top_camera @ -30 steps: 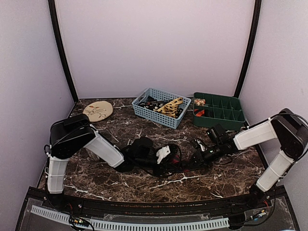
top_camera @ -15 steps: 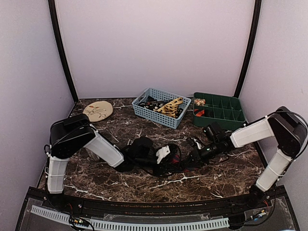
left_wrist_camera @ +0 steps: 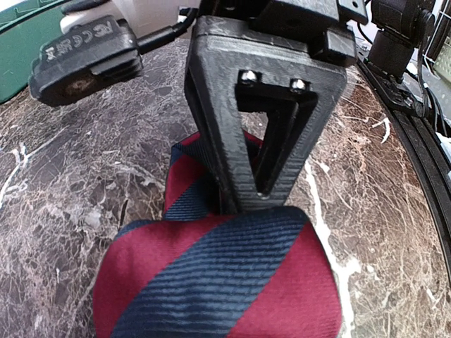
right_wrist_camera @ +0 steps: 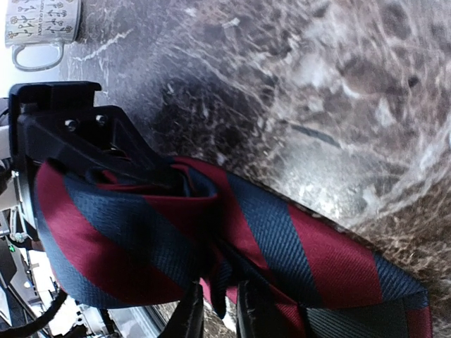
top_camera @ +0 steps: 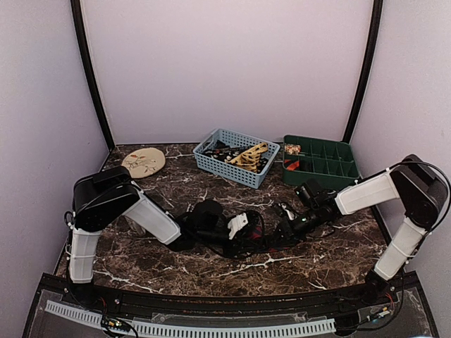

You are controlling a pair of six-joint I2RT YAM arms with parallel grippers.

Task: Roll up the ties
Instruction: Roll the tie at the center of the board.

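Red-and-navy striped fabric tie (left_wrist_camera: 218,282) wound round left tool (left_wrist_camera: 257,190) as rolling core, grip state indeterminable; right tool (right_wrist_camera: 218,313) slightly open at its fold.

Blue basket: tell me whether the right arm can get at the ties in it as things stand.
Probably not yet: the right gripper is slightly open around the striped tie at mid-table and must move clear first. Otherwise the way to the blue basket looks free, its top open.

striped tie (left_wrist_camera: 218,282): cut off below | basket (top_camera: 232,173) contents: indistinct
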